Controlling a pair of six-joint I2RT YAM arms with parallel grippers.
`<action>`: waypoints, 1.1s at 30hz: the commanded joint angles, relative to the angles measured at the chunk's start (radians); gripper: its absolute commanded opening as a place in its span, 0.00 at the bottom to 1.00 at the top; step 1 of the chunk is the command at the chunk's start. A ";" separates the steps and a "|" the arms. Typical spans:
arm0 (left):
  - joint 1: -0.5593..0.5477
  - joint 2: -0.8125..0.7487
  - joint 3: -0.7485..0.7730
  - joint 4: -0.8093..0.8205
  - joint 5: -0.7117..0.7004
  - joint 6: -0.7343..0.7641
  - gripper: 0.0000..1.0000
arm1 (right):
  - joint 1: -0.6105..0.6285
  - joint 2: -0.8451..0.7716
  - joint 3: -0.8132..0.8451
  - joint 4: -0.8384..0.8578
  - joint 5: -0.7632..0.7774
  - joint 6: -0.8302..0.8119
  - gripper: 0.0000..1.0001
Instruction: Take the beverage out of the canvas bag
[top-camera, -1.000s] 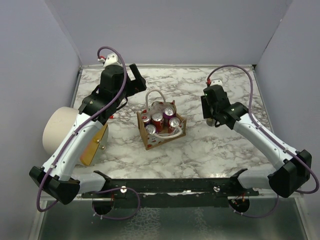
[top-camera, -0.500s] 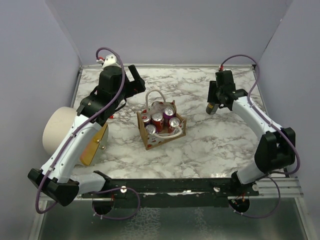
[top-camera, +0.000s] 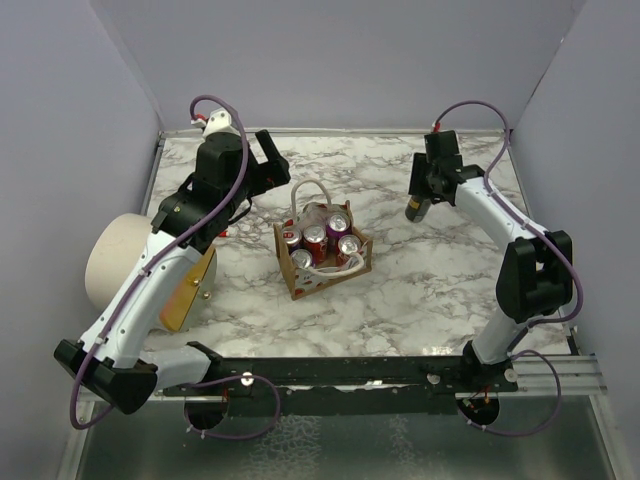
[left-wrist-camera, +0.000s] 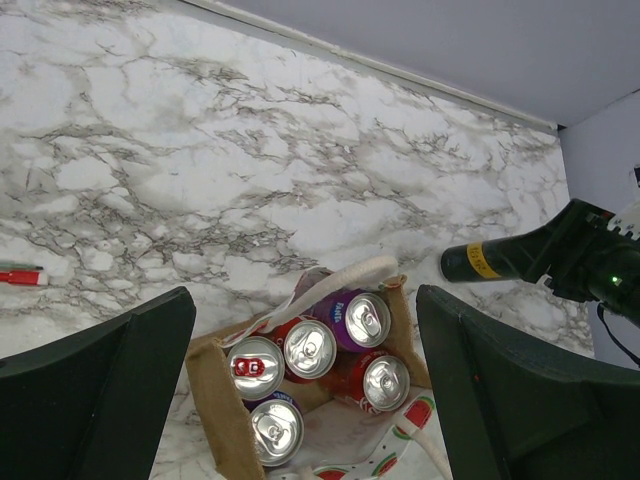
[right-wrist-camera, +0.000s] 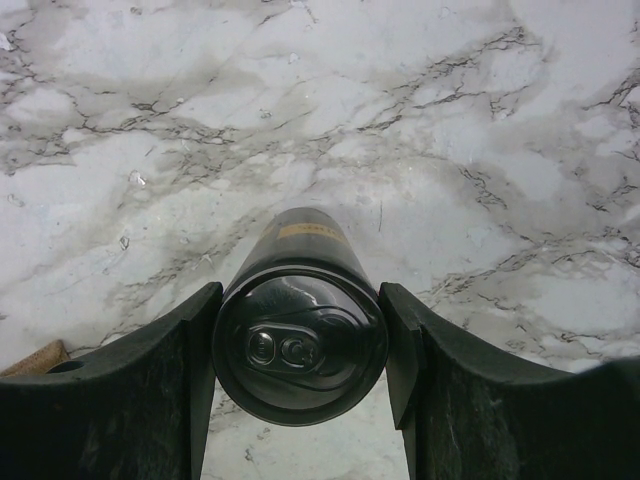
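The canvas bag (top-camera: 300, 281) is a small brown tote with white loop handles, standing mid-table. It holds several red and purple beverage cans (top-camera: 318, 238), tops up, also in the left wrist view (left-wrist-camera: 310, 348). My left gripper (top-camera: 268, 166) is open and empty, above and back-left of the bag (left-wrist-camera: 213, 398), its fingers (left-wrist-camera: 120, 370) either side of it in the wrist view. My right gripper (top-camera: 426, 190) is shut on a black can (right-wrist-camera: 300, 335), held tilted over the back right of the table, away from the bag. The black can also shows in the left wrist view (left-wrist-camera: 492, 259).
A large cream cylinder (top-camera: 118, 260) with an orange disc (top-camera: 190, 290) lies at the left edge beside my left arm. A small red and white object (left-wrist-camera: 20, 275) lies on the marble left of the bag. Grey walls close the back and sides.
My right arm has swung toward the back of the table, carrying the black can farther from the bag. My left arm has barely moved.
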 joint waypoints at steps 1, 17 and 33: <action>0.004 -0.027 0.001 -0.005 -0.015 0.009 0.96 | -0.002 -0.013 -0.007 0.098 0.012 -0.016 0.02; 0.004 -0.037 -0.011 0.001 -0.011 0.014 0.96 | -0.002 -0.033 0.017 0.079 -0.024 -0.040 0.70; 0.004 -0.028 -0.040 0.033 0.014 0.011 0.96 | -0.002 -0.303 -0.177 -0.032 -0.190 -0.034 0.94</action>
